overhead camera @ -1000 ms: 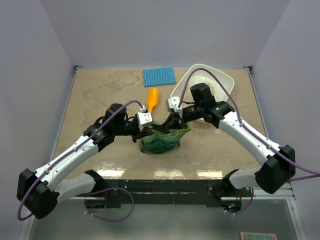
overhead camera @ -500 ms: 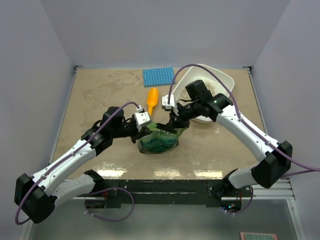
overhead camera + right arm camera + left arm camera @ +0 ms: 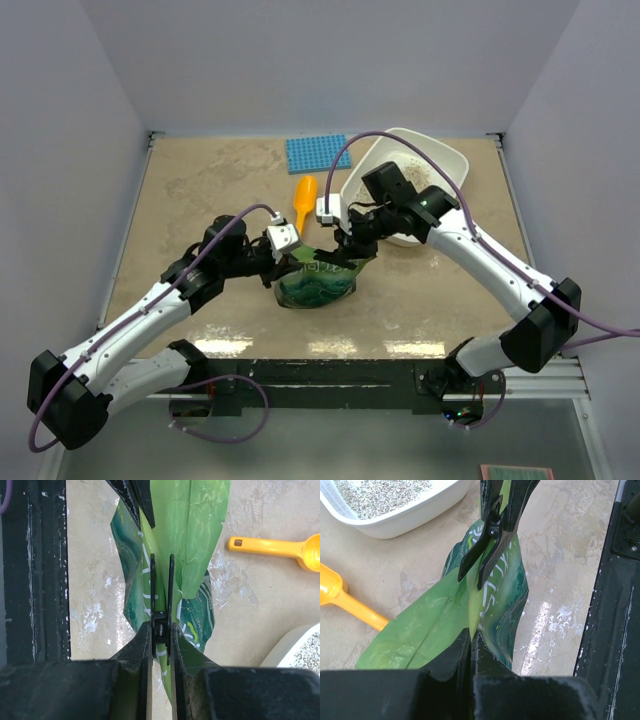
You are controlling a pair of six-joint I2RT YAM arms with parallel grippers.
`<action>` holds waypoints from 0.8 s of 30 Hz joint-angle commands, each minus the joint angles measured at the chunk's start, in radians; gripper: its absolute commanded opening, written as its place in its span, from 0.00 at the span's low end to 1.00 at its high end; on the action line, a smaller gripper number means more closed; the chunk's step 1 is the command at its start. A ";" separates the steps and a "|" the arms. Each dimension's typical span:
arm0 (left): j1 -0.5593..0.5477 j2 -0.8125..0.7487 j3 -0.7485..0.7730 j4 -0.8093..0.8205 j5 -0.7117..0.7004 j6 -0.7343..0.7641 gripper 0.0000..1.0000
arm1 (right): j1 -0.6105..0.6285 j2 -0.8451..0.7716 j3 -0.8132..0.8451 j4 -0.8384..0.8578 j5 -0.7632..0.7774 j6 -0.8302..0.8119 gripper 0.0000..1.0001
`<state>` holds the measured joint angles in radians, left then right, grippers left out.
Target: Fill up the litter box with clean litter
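Since a second ago, the right arm is swinging a little to the left. Its wrist is now sitting nearer the orange scoop (image 3: 304,198), and more of the litter box (image 3: 452,160) is showing behind it. The left arm is sliding a bit toward its own side. The green foil bag (image 3: 318,283) is staying in the same spot on the surface (image 3: 200,200), between the two arms.

The litter box is sitting at the far right of the surface, near the scoop. It is white with a smooth round rim. The clean litter (image 3: 412,172) is lying inside it as a speckled beige-grey layer, and the right arm is hiding part of it.

The left gripper (image 3: 471,640) is squeezing shut on the bag's top edge. The right gripper (image 3: 161,565) is almost closed, squeezing a black spring clip over a fold of the bag top.

The left wrist view is showing the litter grains up close, while the right wrist view is catching only a corner of the box. Only the top view is showing the blue studded mat (image 3: 317,153), lying by the far edge.
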<state>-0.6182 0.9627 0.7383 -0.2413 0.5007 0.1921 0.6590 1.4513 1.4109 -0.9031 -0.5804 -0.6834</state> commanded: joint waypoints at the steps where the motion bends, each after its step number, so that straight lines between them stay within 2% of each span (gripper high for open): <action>1: 0.006 -0.047 0.015 0.082 -0.016 -0.020 0.00 | -0.010 -0.017 -0.027 -0.134 0.165 -0.025 0.00; 16: -0.005 -0.044 0.009 0.082 -0.024 -0.025 0.00 | -0.009 -0.086 -0.079 -0.207 0.281 -0.044 0.00; 24: -0.005 -0.039 0.009 0.079 -0.025 -0.023 0.00 | -0.007 -0.092 -0.050 -0.206 0.283 -0.062 0.00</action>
<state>-0.6315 0.9627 0.7376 -0.2329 0.4976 0.1753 0.6739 1.3651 1.3643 -0.9417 -0.4591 -0.7273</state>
